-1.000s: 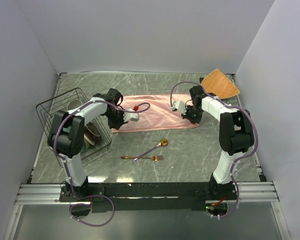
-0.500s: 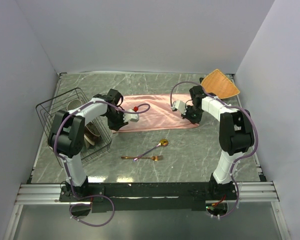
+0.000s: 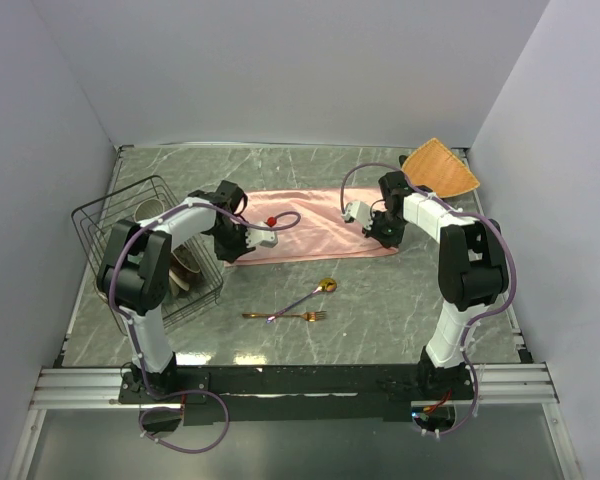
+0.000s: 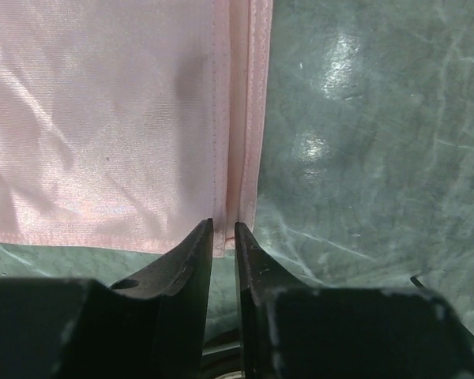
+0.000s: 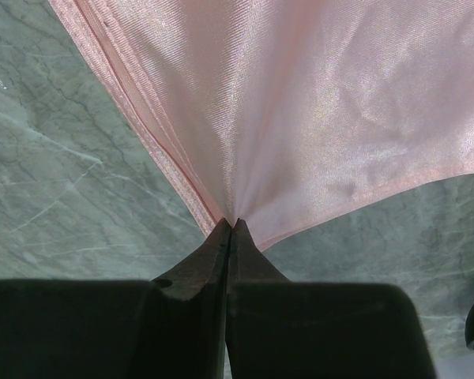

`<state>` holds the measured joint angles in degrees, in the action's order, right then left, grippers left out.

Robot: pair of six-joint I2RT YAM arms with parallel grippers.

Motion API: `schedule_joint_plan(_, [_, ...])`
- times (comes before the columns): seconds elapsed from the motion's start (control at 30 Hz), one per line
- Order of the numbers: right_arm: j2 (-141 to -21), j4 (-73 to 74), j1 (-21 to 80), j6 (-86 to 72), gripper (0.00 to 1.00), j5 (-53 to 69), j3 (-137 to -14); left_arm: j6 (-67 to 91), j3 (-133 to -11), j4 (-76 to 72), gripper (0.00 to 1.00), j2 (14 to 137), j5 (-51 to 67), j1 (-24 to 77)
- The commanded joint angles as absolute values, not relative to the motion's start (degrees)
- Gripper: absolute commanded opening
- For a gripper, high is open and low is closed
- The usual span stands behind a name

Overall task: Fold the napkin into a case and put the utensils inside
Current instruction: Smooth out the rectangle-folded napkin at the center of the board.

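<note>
- Top external shows the napkin (image 3: 315, 228) lying as a long strip across the far half of the table (image 3: 400, 300), already doubled over but not yet a narrow case. The left gripper (image 3: 236, 250) is at its near-left corner and the right gripper (image 3: 384, 236) at its near-right corner.
- Right wrist view: the fingers are pressed together on the cloth's corner, and the fabric fans out from the pinch in taut creases, so this side has a firm hold.
- Left wrist view: the fingers stand a slit apart with the stitched hem running into the slit. The cloth lies flat here, and I cannot tell whether it is actually gripped.
- The spoon (image 3: 310, 296) and fork (image 3: 285, 316) lie crossed on the bare table nearer the arms, well apart from the napkin and untouched.
- Step in hand, as I judge it: another fold of the near edge, with the utensils left for later.
- The next move calls for both corners to rise and travel together toward the far edge — a loose left hold would skew the fold.
</note>
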<state>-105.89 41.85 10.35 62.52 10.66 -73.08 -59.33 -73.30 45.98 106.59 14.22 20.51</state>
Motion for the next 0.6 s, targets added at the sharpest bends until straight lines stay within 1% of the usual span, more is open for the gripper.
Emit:
schedule_joint_plan(0.0, [-105.29, 43.42, 10.02, 63.11, 0.01, 11.60, -75.15, -61.17, -72.42, 44.83, 0.21, 107.14, 12.83, 20.83])
schedule_joint_plan(0.27, [-105.47, 43.77, 10.02, 62.93, 0.02, 11.69, -75.50, -62.23, -73.04, 46.40, 0.02, 106.96, 13.80, 20.83])
schedule_joint_plan(0.33, [-105.56, 44.12, 10.02, 62.93, 0.02, 11.69, -75.93, -62.58, -73.83, 47.28, 0.01, 106.88, 14.67, 20.92])
schedule_joint_plan(0.57, [-105.82, 44.91, 10.11, 63.02, 0.02, 12.04, -76.55, -64.51, -74.71, 51.24, 0.01, 105.82, 16.09, 21.01])
